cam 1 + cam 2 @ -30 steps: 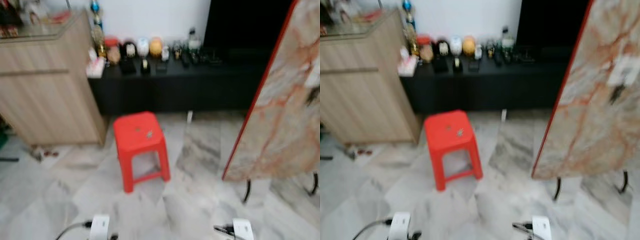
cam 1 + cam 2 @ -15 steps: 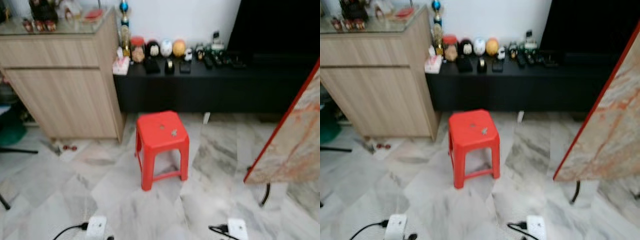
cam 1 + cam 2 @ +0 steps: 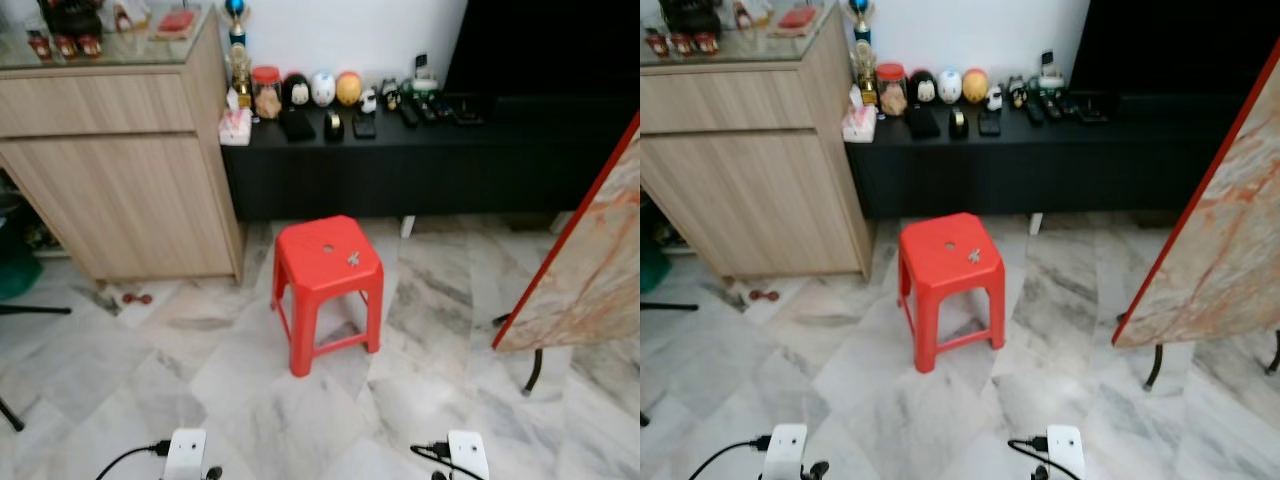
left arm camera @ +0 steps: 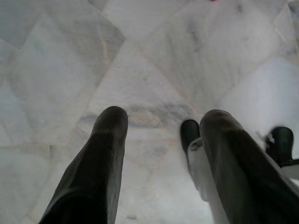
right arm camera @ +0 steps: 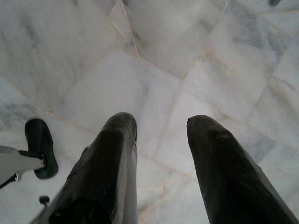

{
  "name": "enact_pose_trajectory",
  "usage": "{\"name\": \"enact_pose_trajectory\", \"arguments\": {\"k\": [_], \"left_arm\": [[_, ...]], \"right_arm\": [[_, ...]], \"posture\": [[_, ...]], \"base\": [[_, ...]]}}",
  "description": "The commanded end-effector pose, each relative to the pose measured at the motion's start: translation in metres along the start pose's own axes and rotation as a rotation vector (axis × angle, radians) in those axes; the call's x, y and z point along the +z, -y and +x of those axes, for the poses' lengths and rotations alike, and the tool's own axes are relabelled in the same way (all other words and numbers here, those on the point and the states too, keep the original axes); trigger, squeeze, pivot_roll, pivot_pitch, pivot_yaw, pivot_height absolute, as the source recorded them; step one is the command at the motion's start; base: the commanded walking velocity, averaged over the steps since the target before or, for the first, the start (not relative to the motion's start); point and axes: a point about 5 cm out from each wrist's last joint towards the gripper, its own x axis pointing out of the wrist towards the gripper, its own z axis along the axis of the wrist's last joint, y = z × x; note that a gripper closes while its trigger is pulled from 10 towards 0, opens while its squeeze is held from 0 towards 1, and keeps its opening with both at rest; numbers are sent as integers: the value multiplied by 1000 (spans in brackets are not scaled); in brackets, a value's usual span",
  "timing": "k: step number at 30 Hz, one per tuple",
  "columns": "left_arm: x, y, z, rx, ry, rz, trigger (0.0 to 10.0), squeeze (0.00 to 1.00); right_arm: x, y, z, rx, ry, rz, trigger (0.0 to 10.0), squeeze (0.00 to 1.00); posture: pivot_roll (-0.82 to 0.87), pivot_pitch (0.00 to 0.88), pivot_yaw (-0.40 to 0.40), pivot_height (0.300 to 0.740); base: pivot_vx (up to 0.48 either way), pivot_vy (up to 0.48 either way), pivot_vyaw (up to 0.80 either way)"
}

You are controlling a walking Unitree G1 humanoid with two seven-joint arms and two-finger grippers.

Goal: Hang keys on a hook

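Observation:
A small metallic bunch of keys (image 3: 352,259) lies on the seat of a red plastic stool (image 3: 325,270), which stands on the marble floor ahead of me. No hook can be made out. Both arms hang low at my sides, their white wrists (image 3: 186,450) at the lower edge of the eye views. The left gripper (image 4: 163,119) is open above bare floor tiles, with nothing between its fingers. The right gripper (image 5: 161,122) is open too, over the floor and holding nothing.
A light wooden cabinet (image 3: 120,170) stands at the left. Behind the stool runs a low black console (image 3: 400,150) with several trinkets on it. A red-edged marble slab (image 3: 590,270) on black legs leans in at the right. Small red bits (image 3: 135,298) lie by the cabinet.
The camera has swung and steadied: the picture is sharper, the cabinet shows more fully at the left and the slab sits further right. The stool and keys have not moved.

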Motion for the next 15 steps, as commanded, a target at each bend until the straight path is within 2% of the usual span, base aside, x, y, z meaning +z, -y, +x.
{"name": "enact_pose_trajectory", "arguments": {"k": [1, 11, 15], "left_arm": [[-4, 3, 0, -11, -24, -6, 10000, 0], [-4, 3, -1, -16, -22, -8, 10000, 0], [-5, 2, -1, -14, -24, -6, 10000, 0]], "right_arm": [[3, 6, 0, -20, 10, 19, 10000, 0], [3, 8, 0, -24, 13, 1, 10000, 0], [3, 7, 0, -17, 16, -35, 10000, 0]], "posture": [[-8, 0, -18, 740], [-4, 0, -22, 740], [2, 0, -28, 740]], "base": [[0, 0, 0], [0, 0, 0], [0, 0, 0]]}}
